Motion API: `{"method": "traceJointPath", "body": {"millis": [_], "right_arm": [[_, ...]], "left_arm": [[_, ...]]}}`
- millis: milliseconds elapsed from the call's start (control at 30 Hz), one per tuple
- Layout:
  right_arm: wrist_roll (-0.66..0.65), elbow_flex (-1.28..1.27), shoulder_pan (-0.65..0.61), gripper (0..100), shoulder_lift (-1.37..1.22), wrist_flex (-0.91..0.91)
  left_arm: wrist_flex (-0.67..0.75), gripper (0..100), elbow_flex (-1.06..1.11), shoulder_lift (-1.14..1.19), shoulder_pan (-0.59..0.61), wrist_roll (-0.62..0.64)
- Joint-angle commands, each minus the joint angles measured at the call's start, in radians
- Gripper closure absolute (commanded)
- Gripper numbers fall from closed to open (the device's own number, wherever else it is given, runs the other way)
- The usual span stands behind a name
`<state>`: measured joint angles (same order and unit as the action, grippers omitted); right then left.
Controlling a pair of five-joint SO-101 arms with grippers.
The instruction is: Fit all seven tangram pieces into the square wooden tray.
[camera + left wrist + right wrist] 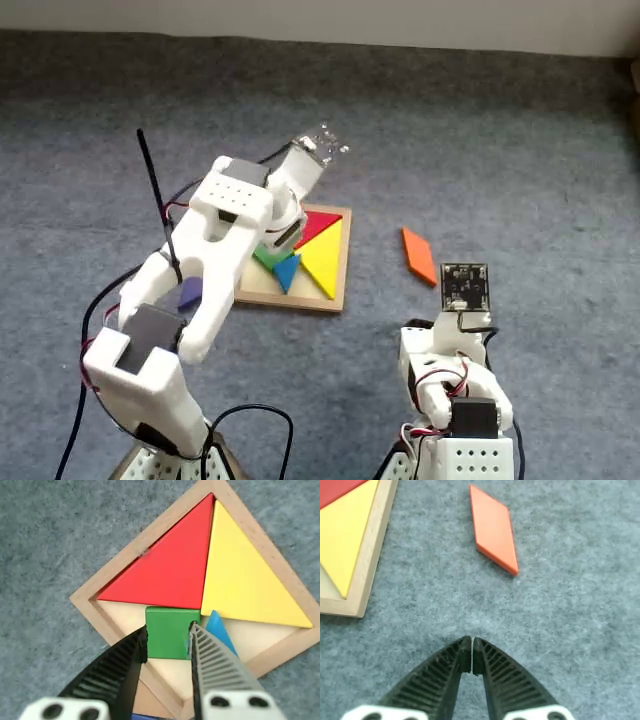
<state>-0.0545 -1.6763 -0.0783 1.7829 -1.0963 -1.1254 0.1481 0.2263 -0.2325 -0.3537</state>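
Observation:
The square wooden tray holds a large red triangle and a large yellow triangle. A green square lies in the tray against the red triangle, with a small blue triangle beside it. My left gripper is over the tray, part open above the green square. An orange parallelogram lies on the carpet to the right of the tray. My right gripper is shut and empty, low over the carpet, short of the orange piece.
A purple piece lies on the carpet left of the tray, partly hidden by the left arm. The right arm is folded back near the front edge. Grey carpet surrounds the tray.

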Motion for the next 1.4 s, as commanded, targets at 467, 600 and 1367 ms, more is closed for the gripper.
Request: {"method": "traceJointPath", "body": {"millis": [467,600,1367], "right_arm": [[0.005,-0.111,0.01,97.2,0.021,0.001],[0.005,-0.111,0.01,97.2,0.021,0.001],[0.005,-0.111,0.012,97.2,0.021,0.001]], "left_arm": [[-0.083,85,-0.133,0.077,-0.093,0.011],[-0.206,88,-0.251,0.077,-0.101,0.008],[-0.181,91,-0.025,0.085,-0.2,0.012]]}}
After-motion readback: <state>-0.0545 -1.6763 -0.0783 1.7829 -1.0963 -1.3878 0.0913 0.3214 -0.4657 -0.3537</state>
